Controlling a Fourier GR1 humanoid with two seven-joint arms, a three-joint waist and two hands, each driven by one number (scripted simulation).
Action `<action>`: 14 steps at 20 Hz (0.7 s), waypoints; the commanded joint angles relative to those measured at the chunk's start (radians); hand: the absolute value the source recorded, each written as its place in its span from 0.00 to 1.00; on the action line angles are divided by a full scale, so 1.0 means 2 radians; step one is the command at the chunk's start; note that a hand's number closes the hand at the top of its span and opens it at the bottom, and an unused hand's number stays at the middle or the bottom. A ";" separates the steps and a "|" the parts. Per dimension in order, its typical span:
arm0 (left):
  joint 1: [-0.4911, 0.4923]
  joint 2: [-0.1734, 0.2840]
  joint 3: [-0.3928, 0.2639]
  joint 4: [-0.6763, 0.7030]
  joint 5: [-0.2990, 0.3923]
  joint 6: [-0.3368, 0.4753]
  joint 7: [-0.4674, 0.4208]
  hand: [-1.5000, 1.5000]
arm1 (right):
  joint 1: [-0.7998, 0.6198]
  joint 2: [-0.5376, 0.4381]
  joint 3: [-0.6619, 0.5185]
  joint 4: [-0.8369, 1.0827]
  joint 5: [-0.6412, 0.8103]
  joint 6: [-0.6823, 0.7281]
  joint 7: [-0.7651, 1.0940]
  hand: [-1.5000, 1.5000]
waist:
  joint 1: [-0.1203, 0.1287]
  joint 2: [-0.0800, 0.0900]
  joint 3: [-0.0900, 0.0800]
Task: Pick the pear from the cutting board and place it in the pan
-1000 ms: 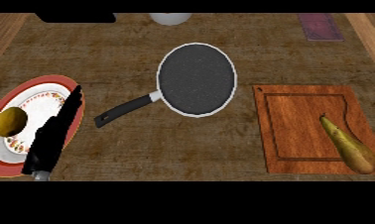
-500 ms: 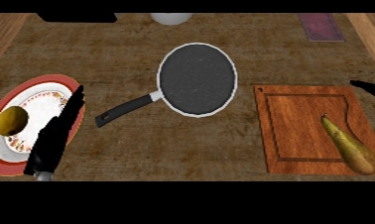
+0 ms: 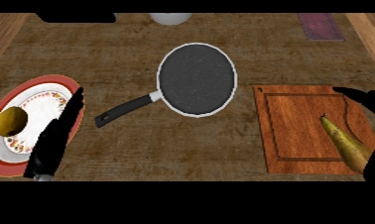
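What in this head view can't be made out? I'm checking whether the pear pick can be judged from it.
- Right hand: only dark fingertips enter at the right edge; palm and finger pose cut off.
- Pear: its lower end is hidden behind a finger at the right edge, on the cutting board.
- Left hand: seen edge-on over the plate; finger pose unclear.
- Pale round object: cut by the top edge.

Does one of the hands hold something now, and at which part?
Nothing is held. The pear lies on the cutting board; the right hand is at it.

Patterned plate far left; white bowl, purple cloth at back.
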 commanded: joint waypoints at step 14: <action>0.010 -0.038 0.038 -0.003 -0.043 -0.033 0.001 0.50 | 0.028 0.089 -0.001 0.016 0.120 0.049 0.033 0.00 | -0.004 -0.001 0.000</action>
